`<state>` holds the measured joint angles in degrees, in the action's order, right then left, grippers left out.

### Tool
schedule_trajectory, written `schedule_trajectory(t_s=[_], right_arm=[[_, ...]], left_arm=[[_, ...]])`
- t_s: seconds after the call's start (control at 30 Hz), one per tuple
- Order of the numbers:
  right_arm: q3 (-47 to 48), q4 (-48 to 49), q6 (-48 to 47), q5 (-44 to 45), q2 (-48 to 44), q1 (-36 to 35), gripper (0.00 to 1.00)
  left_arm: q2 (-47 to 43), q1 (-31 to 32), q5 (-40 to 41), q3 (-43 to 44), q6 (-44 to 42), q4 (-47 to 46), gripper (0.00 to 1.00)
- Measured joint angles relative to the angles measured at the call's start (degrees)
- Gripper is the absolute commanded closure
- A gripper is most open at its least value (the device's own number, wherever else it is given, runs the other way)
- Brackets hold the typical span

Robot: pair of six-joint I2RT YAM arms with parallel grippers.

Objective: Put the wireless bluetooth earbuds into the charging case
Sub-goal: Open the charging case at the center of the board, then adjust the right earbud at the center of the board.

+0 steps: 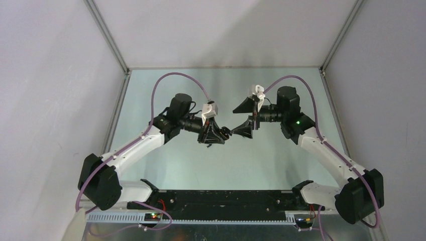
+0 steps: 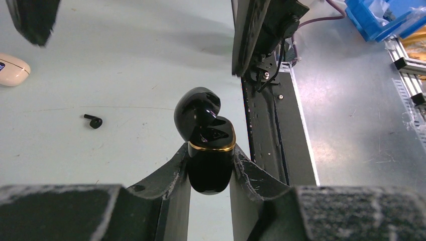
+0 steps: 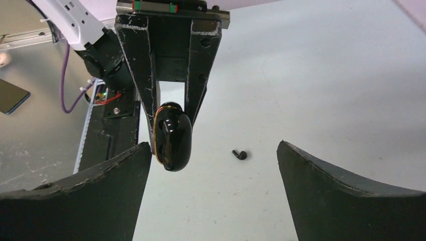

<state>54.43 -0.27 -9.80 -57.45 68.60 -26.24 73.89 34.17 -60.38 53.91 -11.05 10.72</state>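
Observation:
My left gripper (image 2: 211, 149) is shut on a glossy black charging case (image 2: 208, 170) with a gold rim. It holds the case above the table with the lid tipped open. What lies inside the case cannot be made out. The same case (image 3: 173, 140) hangs just left of my right gripper (image 3: 213, 145), which stands wide open and empty. One black earbud (image 3: 239, 154) lies on the table below and between the right gripper's fingers. In the left wrist view another earbud (image 2: 93, 121) is left of the case. From above, both grippers (image 1: 221, 134) (image 1: 240, 118) meet mid-table.
A cream-white case (image 2: 12, 69) lies at the far left of the left wrist view. A blue bin (image 2: 371, 17) stands off the table beyond the black base rail (image 1: 221, 198). A dark flat object (image 3: 10, 95) lies outside the work surface.

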Motion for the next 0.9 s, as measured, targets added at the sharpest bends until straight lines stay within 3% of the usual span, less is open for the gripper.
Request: schedule_trajectory(t_s=[0.37,0.9], right_arm=[[0.00,-1.81,-2.51,-0.15,-1.11,-1.57,0.01],[0.00,-2.43,-4.00,8.17,1.60,-2.86,0.01]], left_arm=[[0.00,0.00,-0.04,0.00,-0.04,0.17,1.00],[0.00,0.02,-1.38,0.00,-0.07,0.26,1.00]])
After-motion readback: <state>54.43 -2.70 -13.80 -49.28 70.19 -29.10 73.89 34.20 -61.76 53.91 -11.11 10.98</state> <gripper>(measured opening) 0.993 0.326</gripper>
